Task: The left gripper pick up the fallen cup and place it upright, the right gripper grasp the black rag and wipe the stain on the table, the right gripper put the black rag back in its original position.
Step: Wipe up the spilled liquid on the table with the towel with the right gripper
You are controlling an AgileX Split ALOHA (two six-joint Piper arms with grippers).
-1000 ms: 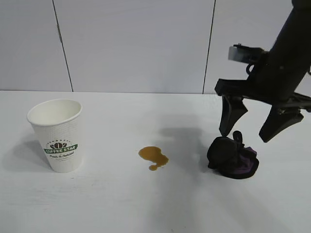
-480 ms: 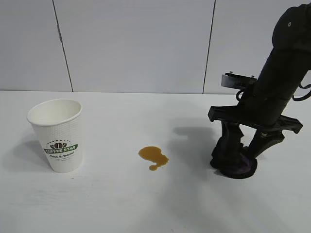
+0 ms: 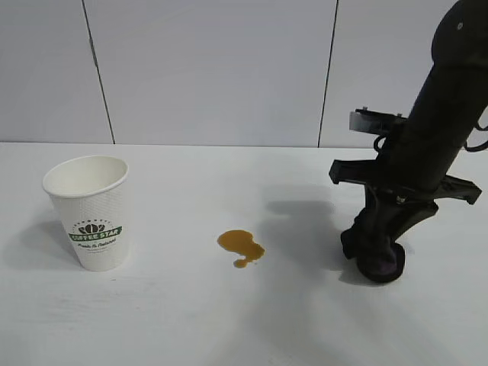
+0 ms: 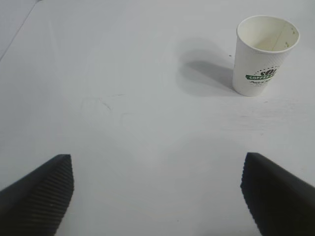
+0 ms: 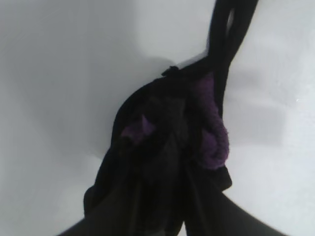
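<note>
Broad white matte counter [image 3: 175, 320], plain and flat, meeting a pale grey panelled wall [image 3: 213, 69] with thin dark vertical seams. Soft shadows on the surface beside each object.

Toward the left side in the exterior view: white paper cup [image 3: 90, 212], upright, mouth open, green banner facing the camera. Near the middle: amber-brown stain [image 3: 240, 245] with a small tail, wet on the counter, well apart from the cup.

On the right side: right end effector [image 3: 379, 242], pointing steeply down, fingers closed on the black rag [image 3: 375, 255]. Rag bunched between the fingers, purple edging visible at its lower part, hanging low just above or barely at the counter; cannot tell which. Clearly to the right of the stain, not touching it.

In the left wrist view: left end effector [image 4: 157, 191] wide open, holding nothing, ribbed fingertips [image 4: 42, 189] far apart above bare counter, the cup standing farther off.
</note>
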